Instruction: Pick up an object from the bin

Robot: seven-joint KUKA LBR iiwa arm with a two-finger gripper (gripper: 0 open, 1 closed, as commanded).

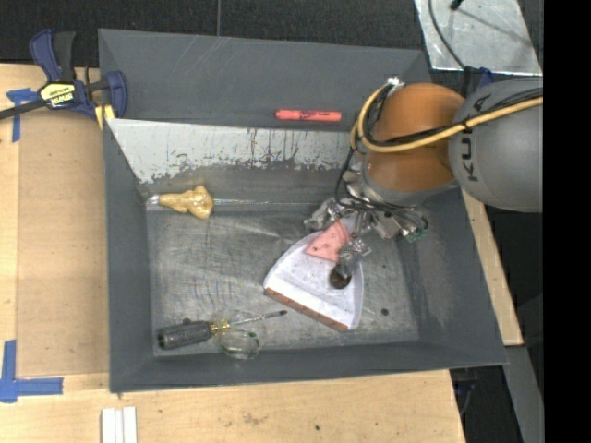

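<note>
The end effector point(343, 258) is positioned low in the right half of the bin point(129, 275), directly above a pink triangular piece point(325, 244). This piece rests on the far corner of a white wedge-shaped pad with a brown edge point(309, 289), near the middle of the bin floor. Whether the end effector is open or closed cannot be told, and no grasp can be confirmed. A tan figure point(187, 201) is located near the far left corner. A black-handled screwdriver point(199, 332) and a small clear cup point(240, 344) are located along the near edge.
</note>
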